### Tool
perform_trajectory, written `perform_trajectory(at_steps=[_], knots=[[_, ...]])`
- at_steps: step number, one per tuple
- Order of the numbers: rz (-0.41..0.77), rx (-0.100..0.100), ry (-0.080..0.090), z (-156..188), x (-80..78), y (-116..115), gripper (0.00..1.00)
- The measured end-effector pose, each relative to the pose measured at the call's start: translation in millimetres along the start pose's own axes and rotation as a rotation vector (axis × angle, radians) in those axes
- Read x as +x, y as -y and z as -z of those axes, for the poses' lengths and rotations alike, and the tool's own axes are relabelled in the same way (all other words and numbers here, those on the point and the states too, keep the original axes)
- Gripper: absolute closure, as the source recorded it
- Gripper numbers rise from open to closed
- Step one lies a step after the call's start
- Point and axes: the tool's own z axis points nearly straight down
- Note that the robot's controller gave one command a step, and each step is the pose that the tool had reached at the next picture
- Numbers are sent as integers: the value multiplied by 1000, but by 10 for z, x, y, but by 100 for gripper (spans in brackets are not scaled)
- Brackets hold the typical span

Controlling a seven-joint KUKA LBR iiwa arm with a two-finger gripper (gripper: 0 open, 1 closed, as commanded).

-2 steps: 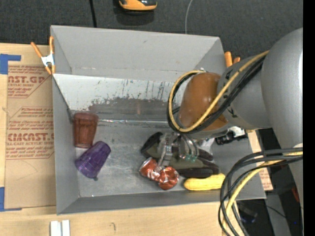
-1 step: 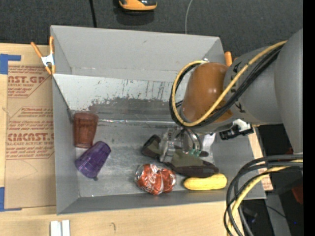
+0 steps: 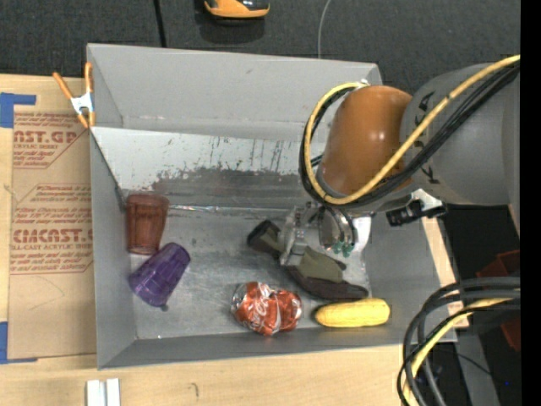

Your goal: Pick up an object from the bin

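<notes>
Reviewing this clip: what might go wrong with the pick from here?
The gripper sits low over a dark olive-brown object beside the yellow corn cob; lifting may drag the corn cob along. The crushed red can lies close and could get nudged.

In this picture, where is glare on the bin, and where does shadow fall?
Camera view: a pale sheen streaks the bin's floor below the back wall; shadow lies under the arm, around the gripper and the dark olive thing.
</notes>
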Motion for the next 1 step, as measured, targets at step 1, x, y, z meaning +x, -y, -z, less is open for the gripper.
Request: perform_trajectory(at_steps=[1], knots=[[3, 1, -3, 995, -69, -20, 100]])
